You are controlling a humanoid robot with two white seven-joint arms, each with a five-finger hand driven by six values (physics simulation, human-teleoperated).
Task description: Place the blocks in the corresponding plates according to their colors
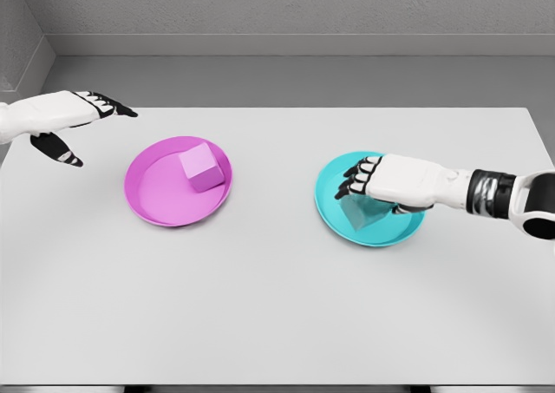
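A: Hovering at the far left, above the surface (277,324): left hand (74,124), fingers spread, gripping nothing.

B: And sitting in the magenta plate (156,193)?

A: Resting inside, toward its right rim: pink block (202,167).

B: Further right?

A: Lying in the cyan plate (334,211): cyan block (362,211), partly covered. Hanging right over it: right hand (381,180), fingers curled downward; gripping or released, impossible to tell.
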